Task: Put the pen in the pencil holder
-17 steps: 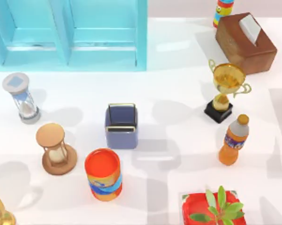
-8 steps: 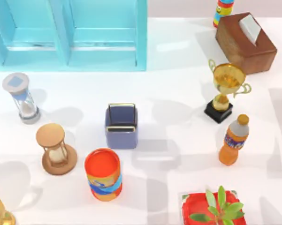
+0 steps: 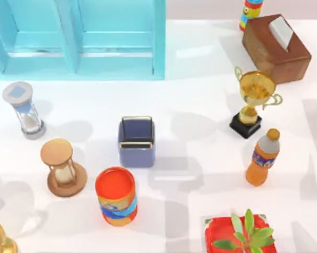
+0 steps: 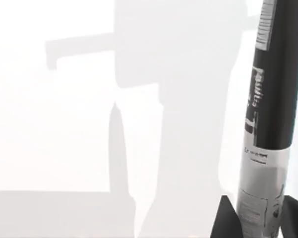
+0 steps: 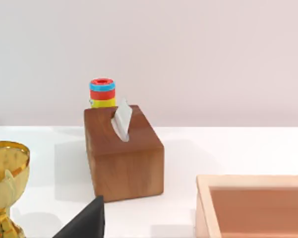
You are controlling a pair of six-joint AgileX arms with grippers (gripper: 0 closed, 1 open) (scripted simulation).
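Top view: hourglasses (image 3: pixel 63 167) beside pencil holder (image 3: pixel 136 141)

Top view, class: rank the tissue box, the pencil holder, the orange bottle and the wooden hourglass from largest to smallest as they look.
1. tissue box
2. pencil holder
3. wooden hourglass and orange bottle look about alike, so I won't rank them

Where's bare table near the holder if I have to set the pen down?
Widest bare strip: between the holder and the trophy, running toward the bottle. Also open: between the holder and the blue cabinet. Crowded: the holder's left and near side, hemmed by the wooden hourglass and orange can. The pen sits in the left tool.
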